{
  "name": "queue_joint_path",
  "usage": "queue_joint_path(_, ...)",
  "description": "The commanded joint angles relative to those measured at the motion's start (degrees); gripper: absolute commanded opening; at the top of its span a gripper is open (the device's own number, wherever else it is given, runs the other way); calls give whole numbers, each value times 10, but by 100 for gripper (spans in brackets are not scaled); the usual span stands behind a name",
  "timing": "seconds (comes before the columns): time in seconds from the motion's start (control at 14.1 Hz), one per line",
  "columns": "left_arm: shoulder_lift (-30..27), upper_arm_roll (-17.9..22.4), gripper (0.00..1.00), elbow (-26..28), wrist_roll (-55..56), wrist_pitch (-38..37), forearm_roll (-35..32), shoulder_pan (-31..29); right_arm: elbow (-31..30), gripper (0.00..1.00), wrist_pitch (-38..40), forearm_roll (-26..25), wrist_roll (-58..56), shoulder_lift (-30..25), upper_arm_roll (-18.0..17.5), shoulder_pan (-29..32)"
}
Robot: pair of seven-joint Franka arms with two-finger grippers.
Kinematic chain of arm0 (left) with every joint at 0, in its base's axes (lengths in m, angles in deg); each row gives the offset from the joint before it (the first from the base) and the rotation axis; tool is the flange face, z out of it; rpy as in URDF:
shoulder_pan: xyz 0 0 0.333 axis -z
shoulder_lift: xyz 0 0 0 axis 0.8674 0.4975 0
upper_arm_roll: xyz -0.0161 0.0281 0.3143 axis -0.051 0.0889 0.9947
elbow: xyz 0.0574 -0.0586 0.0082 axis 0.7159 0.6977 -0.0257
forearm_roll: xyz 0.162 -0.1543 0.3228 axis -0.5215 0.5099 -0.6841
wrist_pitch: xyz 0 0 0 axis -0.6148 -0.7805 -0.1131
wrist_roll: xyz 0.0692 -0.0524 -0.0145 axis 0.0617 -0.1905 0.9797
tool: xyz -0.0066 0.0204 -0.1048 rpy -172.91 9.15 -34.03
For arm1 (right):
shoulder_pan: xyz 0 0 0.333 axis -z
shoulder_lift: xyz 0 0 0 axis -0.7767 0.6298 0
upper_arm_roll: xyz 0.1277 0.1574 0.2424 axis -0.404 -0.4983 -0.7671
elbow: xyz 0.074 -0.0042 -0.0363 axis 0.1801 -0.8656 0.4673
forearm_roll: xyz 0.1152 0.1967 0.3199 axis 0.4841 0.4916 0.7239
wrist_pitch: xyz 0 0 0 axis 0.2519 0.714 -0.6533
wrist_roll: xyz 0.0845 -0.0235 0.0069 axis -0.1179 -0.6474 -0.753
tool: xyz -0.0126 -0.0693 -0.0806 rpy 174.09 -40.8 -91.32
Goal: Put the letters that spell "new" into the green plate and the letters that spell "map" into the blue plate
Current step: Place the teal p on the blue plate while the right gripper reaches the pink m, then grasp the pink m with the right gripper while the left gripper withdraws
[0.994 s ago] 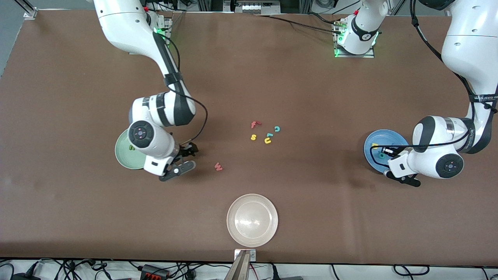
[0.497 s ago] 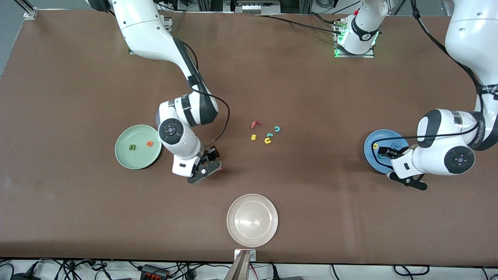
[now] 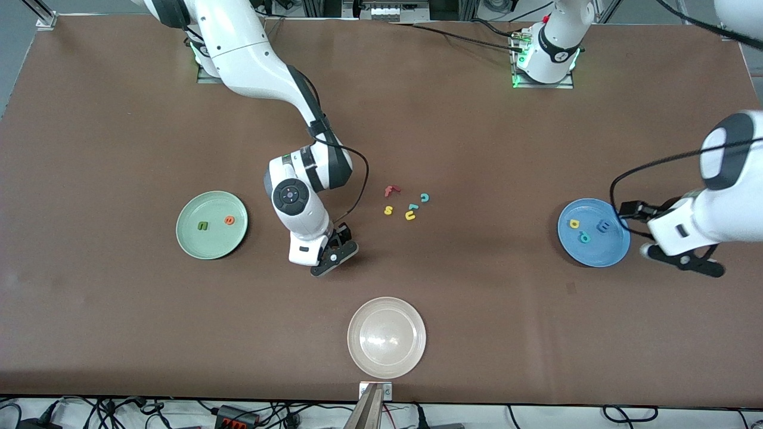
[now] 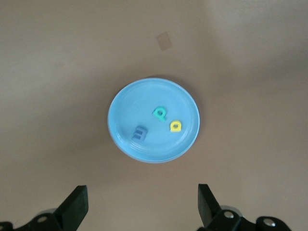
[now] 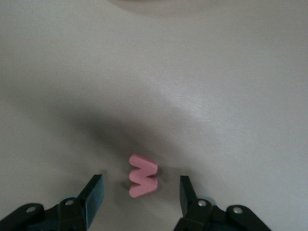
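Note:
The red w [image 5: 143, 175] lies flat on the table between the fingers of my right gripper [image 5: 142, 192], which is open with a gap on each side. In the front view this gripper [image 3: 334, 253] hides the w. The green plate [image 3: 205, 244] holds the dark green n [image 3: 202, 226] and the orange e [image 3: 229, 220]. The blue plate [image 3: 596, 253] holds the yellow a [image 3: 574, 224], teal p [image 3: 584, 238] and blue m [image 3: 604, 226]. My left gripper [image 3: 650, 236] hangs open and empty beside it, as the left wrist view shows: gripper [image 4: 143, 207], plate [image 4: 130, 106].
A whitish-beige plate [image 3: 357, 357] sits near the front edge. Mid-table lie a red f [image 3: 390, 190], a teal c [image 3: 424, 197], a yellow s [image 3: 388, 210], a yellow u [image 3: 410, 215] and a small teal piece [image 3: 412, 207].
My right gripper went from beside the green plate to the w and narrowed around it. My left gripper opened, rose and drew off the blue plate toward the left arm's end.

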Motion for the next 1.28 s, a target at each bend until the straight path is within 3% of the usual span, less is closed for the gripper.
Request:
queue_joint_path(0.0, -68, 1, 100, 3, -4, -36, 49, -6, 15, 69, -10, 12, 1, 12, 1, -3)
queue_joint_path(0.14, -101, 30, 100, 15, -2, -34, 65, 2, 15, 68, -23, 11, 1, 15, 1, -3)
queue_joint_path(0.35, -186, 145, 100, 95, 5, -15, 138, 90, 15, 63, -26, 11, 1, 20, 1, -5)
queue_joint_path(0.5, -262, 220, 100, 183, 8, 58, 152, 158, 15, 59, -25, 10, 1, 20, 1, -5)
queue_joint_path(0.71, -323, 226, 100, 255, 10, 124, 147, 183, 14, 51, -23, 7, 0, 20, 1, -5)
queue_joint_path(0.85, -324, 229, 100, 255, 16, 122, 146, 185, 14, 48, -22, 7, 0, 20, 1, -5)
queue_joint_path(1.21, -309, 228, 100, 238, 18, 113, 149, 178, 14, 26, -22, 5, -2, 20, 1, -4)
